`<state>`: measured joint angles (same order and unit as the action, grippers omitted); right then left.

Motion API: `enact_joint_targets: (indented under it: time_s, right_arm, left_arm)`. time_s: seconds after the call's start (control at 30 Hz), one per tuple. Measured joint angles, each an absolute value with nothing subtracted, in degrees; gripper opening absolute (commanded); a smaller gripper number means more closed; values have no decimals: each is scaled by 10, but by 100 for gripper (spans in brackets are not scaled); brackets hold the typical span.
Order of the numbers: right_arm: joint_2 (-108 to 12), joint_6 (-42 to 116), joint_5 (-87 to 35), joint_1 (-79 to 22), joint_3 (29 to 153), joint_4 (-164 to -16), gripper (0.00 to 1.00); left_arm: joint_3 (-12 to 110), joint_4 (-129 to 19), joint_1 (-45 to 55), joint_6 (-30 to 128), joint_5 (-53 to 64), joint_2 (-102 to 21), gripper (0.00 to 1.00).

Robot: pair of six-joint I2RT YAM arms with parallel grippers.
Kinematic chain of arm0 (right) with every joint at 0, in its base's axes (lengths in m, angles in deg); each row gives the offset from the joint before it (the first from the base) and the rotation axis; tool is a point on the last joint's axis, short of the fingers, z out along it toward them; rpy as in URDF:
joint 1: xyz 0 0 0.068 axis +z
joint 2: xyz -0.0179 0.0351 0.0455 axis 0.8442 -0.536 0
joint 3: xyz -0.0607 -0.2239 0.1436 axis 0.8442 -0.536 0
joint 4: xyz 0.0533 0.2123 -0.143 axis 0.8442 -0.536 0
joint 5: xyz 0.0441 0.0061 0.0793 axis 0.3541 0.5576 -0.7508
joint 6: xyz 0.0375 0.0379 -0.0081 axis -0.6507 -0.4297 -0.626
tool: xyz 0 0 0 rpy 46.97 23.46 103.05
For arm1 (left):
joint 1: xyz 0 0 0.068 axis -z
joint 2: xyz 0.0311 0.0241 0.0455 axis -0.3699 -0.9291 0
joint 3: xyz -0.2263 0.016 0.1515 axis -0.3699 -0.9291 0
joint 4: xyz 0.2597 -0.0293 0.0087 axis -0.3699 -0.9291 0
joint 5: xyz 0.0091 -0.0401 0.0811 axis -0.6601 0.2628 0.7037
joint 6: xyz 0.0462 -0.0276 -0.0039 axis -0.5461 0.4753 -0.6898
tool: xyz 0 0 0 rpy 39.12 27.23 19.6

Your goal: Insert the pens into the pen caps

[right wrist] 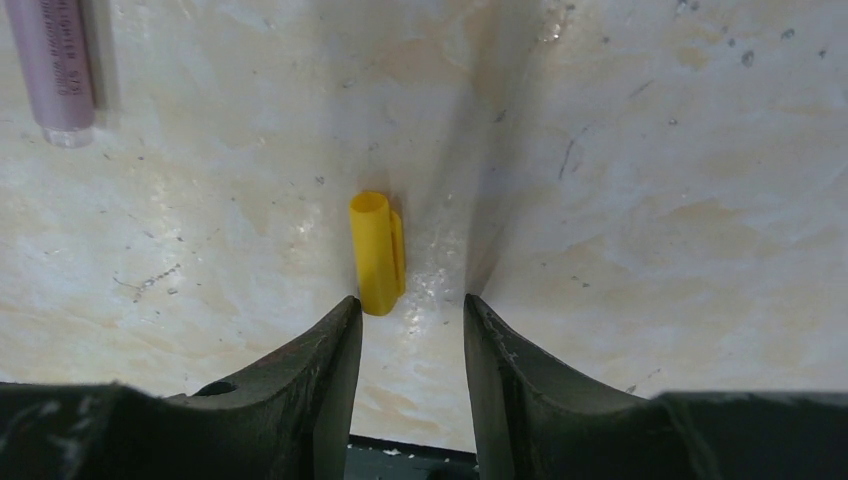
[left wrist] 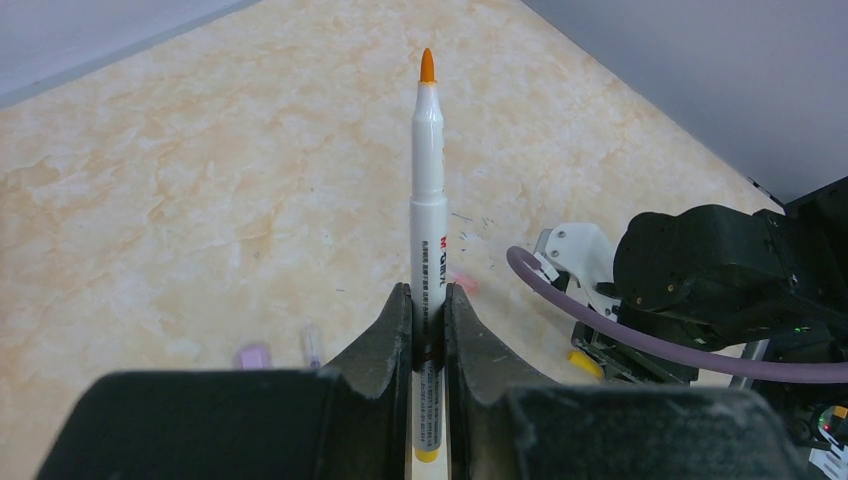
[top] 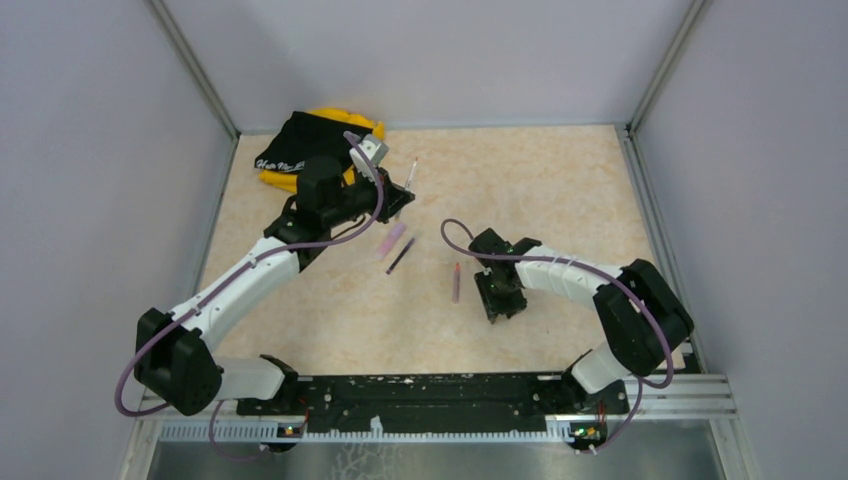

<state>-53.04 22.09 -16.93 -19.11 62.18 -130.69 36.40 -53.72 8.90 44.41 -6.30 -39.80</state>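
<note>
My left gripper [left wrist: 429, 300] is shut on the white pen [left wrist: 428, 200], whose orange tip points away from the wrist. It is held above the table at the back centre [top: 411, 178]. My right gripper [right wrist: 412, 305] is open and points down at the table. The orange-yellow cap [right wrist: 377, 253] lies flat just beyond its left fingertip, not between the fingers. The lilac cap [top: 391, 238] and the black pen [top: 401, 255] lie side by side mid-table. The pinkish-red pen [top: 456, 282] lies left of my right gripper [top: 497, 298]. The pink cap is out of view.
A black cloth bag over a yellow object [top: 310, 145] sits in the back left corner, behind my left arm. Grey walls close in the table on three sides. The right arm [left wrist: 720, 270] shows at the right of the left wrist view.
</note>
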Motion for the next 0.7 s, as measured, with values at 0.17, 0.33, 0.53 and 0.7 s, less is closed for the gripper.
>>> enact_joint_targets:
  time_s: [0.17,0.33,0.53,0.7]
  right_arm:
    - [-530,214,-151,-191,622,-1332,41]
    - [-530,209,-133,-191,622,-1345,41]
    - [-530,200,-114,-191,623,-1348,41]
    - [-533,193,-105,-192,630,-1343,42]
  left_arm:
    - [364,-537,88,444,-63,-398,0]
    - [364,-537,88,444,-63,-398,0]
    - [364,-537,88,444,-63,-398,0]
    - [364,-537,87,444,-63,-398,0]
